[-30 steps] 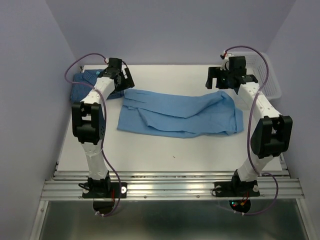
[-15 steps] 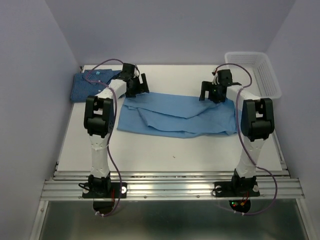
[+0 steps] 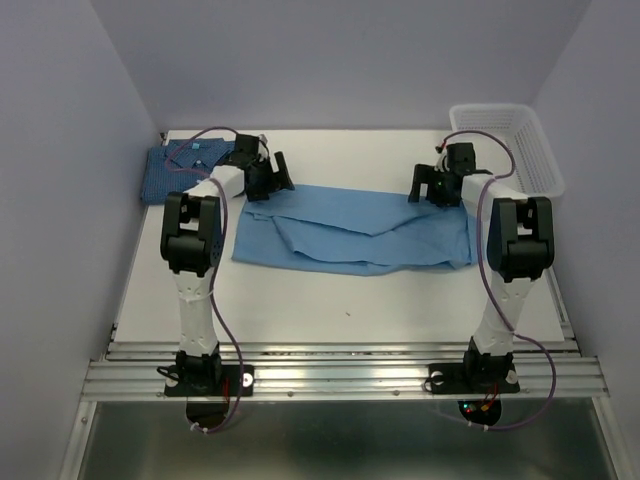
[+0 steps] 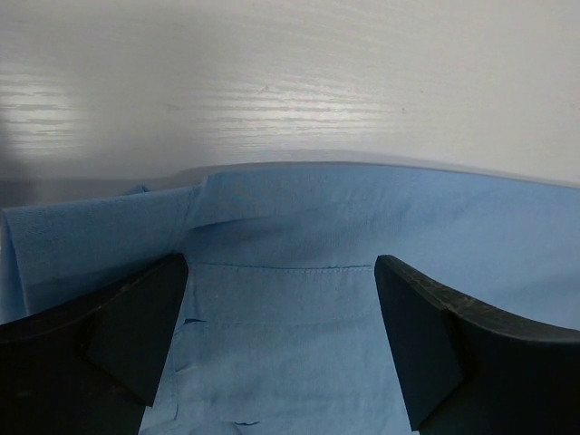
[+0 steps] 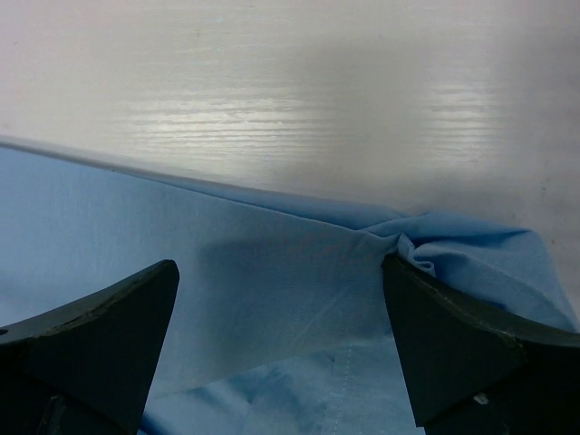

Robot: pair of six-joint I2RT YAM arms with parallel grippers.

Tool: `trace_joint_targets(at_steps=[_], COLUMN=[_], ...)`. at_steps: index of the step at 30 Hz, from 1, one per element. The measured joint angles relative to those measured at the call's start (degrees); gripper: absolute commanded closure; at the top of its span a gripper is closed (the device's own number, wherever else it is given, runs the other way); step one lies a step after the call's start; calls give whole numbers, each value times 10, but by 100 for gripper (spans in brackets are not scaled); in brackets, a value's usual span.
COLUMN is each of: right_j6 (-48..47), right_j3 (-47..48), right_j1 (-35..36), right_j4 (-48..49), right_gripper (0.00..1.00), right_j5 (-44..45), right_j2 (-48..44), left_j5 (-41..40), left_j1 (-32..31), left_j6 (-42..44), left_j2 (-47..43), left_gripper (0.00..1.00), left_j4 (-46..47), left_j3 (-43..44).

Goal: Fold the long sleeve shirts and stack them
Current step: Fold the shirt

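The light sky-blue shirt lies spread in a long band across the middle of the table. My left gripper is open over its far left corner, with the cloth between the fingers. My right gripper is open over its far right corner, with the cloth between the fingers and a bunched fold by the right finger. The darker checked shirt lies folded at the far left corner of the table.
A white mesh basket stands at the far right corner. The table has a metal rail along its near edge. Purple walls close the left, back and right sides.
Both grippers have come down and inward from above the table's far side onto the far edge of the light blue shirt. The shirt has hardly shifted.
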Motion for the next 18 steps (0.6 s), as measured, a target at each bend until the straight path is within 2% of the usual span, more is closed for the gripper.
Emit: trace_joint_targets(at_steps=[6,10,16,18], right_j6=[-35,-48,-49,-49], right_j3=[-24,-34,-46,-57], right_j1=[5,17,48,56], right_j4=[30,28,34,38], right_gripper=[0,0,0,0], right_j5=[-89,-103,-103,-103], right_j2=[-10,-28,-101,-134], left_j5=[-14,-40,-99,-107], left_j1=[7,0,-28,-38], left_j6=[7,12,3,-11], left_j2=[-16,-54,-218,-300], left_gripper=[1,1,1,1], left_j4=[-23,-43,-41,-26], left_j3=[-3,-10,-105,-180])
